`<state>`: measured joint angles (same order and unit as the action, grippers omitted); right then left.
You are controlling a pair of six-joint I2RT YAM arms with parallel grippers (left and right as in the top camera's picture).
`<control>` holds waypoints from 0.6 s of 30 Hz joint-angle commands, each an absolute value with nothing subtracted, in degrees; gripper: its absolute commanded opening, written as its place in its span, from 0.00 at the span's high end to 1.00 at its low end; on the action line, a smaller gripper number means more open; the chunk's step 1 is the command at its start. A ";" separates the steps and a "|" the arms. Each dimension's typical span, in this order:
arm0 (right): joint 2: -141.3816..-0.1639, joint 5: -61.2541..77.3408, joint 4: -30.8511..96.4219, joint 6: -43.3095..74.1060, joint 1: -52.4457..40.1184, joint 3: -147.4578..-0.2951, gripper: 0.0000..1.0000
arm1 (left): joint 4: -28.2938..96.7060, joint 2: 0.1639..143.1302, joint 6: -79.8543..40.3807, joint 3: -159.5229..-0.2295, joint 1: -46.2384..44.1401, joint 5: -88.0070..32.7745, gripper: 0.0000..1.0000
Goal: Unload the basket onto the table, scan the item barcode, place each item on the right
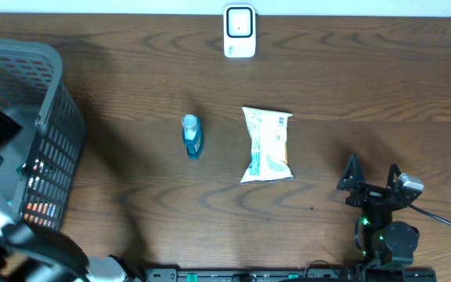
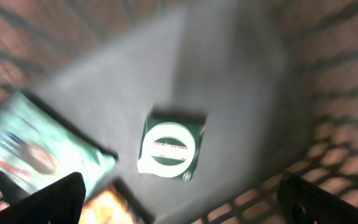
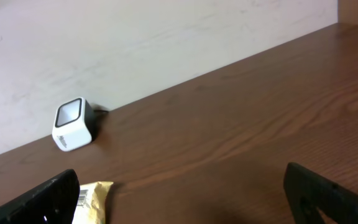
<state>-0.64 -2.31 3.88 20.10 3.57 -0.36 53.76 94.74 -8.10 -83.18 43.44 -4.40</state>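
Observation:
The white barcode scanner (image 1: 239, 32) stands at the table's far edge; the right wrist view shows the scanner (image 3: 73, 123) at the left. A blue bottle (image 1: 191, 135) and a white-and-yellow packet (image 1: 267, 145) lie mid-table. My left gripper (image 2: 182, 205) hangs open inside the grey basket (image 1: 53, 117), above a green-and-white box (image 2: 169, 148) lying on the basket floor, and holds nothing. My right gripper (image 1: 370, 178) rests open and empty near the front right, with the packet's corner (image 3: 93, 198) beside its left finger.
In the basket, a teal packet (image 2: 30, 143) and an orange item (image 2: 104, 208) lie left of the green box. The basket's mesh walls (image 2: 340, 124) surround the left gripper. Bare wooden table (image 1: 351, 86) lies between the packet and the scanner.

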 commanded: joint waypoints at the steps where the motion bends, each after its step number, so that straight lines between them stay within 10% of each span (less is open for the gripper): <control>1: -0.38 -2.42 4.10 19.22 3.33 -0.32 0.01 | 55.27 101.23 -9.65 -80.49 43.31 -4.54 0.02; 15: -0.38 -2.42 4.10 19.22 3.33 -0.32 0.01 | 54.41 116.40 -10.17 -80.18 43.31 -4.47 0.02; 18: -0.38 -2.42 4.10 19.22 3.33 -0.32 0.01 | 54.33 116.42 -10.17 -80.25 43.33 -3.14 0.19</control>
<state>-0.64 -2.31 3.88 20.10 3.57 -0.36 54.37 114.02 -9.26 -80.40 43.40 -4.97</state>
